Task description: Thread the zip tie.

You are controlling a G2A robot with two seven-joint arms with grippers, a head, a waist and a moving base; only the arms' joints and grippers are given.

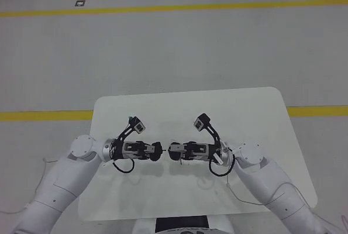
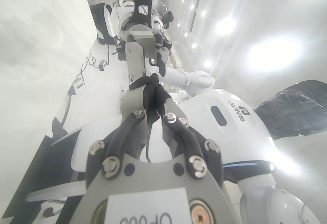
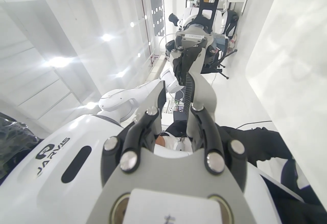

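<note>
Zip tie, in left claw (above table)

Glossy white arms carry black cables, grey screw-studded wrist plates and black-linked grey fingers.

The right gripper held its fingers apart. Facing it, the left gripper pinched the black zip tie.

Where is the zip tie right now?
In the top view, the zip tie is above the middle of the table, between the left gripper and the right gripper, which face each other.
</note>
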